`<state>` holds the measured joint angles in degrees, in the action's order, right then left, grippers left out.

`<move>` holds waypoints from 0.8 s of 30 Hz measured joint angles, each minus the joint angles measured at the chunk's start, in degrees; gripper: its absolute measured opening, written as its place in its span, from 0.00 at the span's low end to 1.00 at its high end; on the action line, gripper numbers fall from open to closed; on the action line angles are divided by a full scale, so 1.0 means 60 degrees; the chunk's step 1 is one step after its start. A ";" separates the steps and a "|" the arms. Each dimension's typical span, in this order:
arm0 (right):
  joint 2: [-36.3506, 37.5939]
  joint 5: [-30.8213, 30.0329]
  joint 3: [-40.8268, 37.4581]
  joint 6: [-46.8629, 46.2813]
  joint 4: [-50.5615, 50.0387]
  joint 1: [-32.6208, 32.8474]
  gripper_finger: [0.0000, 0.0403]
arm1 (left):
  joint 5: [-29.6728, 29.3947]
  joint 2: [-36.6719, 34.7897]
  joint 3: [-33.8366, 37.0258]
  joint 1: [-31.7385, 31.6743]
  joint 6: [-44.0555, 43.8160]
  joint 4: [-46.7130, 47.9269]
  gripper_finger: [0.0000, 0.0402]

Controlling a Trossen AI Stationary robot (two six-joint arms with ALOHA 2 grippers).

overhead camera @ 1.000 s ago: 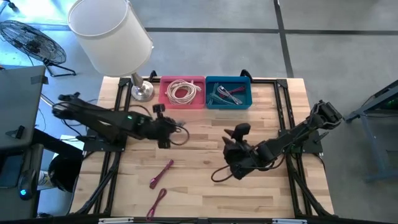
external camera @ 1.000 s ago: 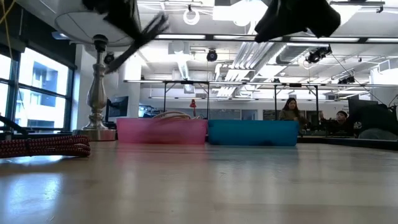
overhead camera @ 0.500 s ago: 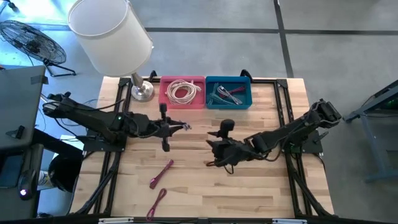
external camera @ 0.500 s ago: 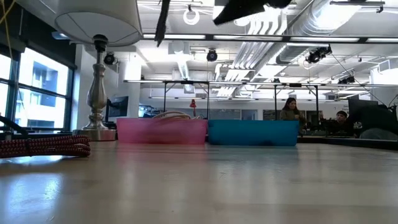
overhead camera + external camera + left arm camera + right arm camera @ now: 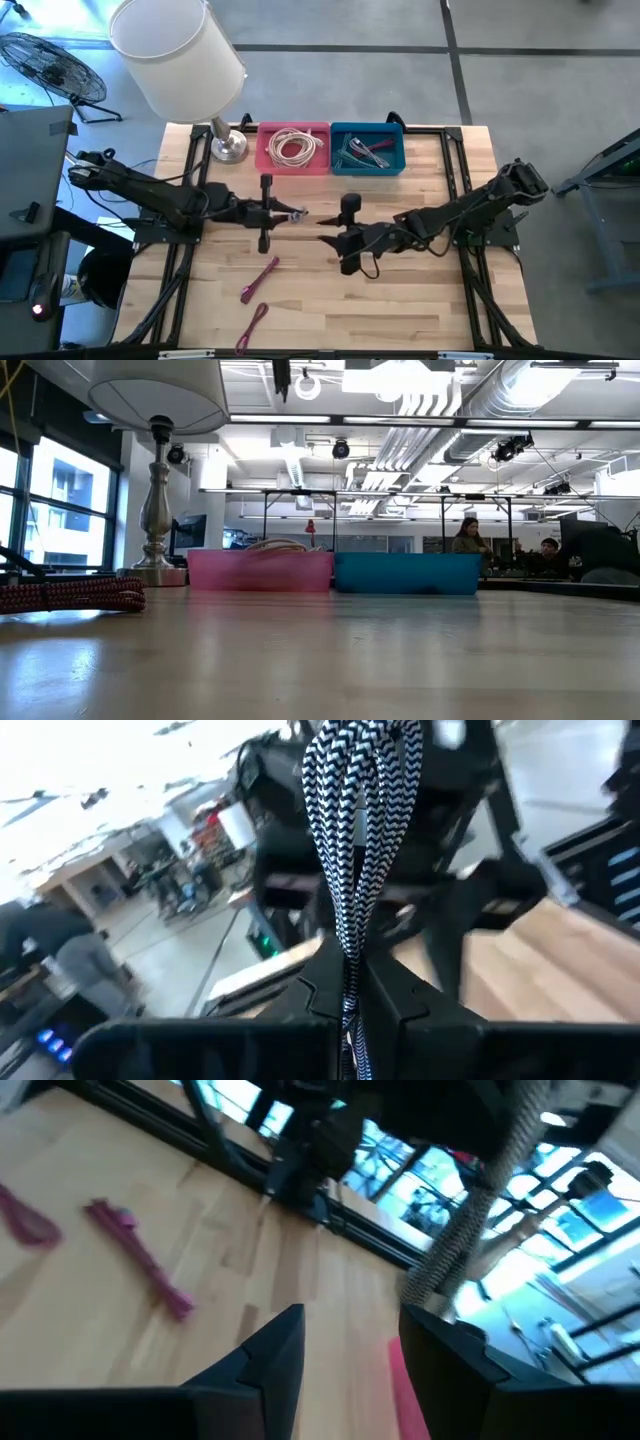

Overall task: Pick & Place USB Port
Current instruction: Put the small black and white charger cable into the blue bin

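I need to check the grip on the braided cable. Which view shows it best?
The left wrist view: the black-and-white cable fills the picture, pinched between the left gripper fingers. The high view shows it only as a small light bit at the gripper tip; the right wrist view shows a blurred strand; the low view shows just its hanging end, small and dark, at the top edge.

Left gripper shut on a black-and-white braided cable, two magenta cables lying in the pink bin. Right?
Not quite. The left gripper is shut on the black-and-white braided cable, but the two magenta cables lie on the wooden table, not in the pink bin, which holds a white cable. The high view shows it.
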<state>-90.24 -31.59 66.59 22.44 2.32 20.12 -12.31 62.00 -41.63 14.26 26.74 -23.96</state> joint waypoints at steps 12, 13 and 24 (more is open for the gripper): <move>0.0000 0.1656 0.0000 0.0101 0.0647 -0.0832 0.39 | 0.0461 0.0000 0.0876 0.0000 -0.0024 -0.1726 0.02; 0.0000 0.1876 0.0000 0.0101 0.0736 -0.0871 0.39 | 0.0461 0.0000 0.0905 0.0000 -0.0018 -0.1781 0.02; 0.0000 0.2752 0.0000 0.0198 0.1503 -0.1233 0.40 | 0.0457 0.0000 0.0915 0.0000 0.0005 -0.1841 0.02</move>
<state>-90.24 -15.08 66.59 23.62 11.34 12.71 -9.56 62.00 -36.14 14.26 26.77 -35.00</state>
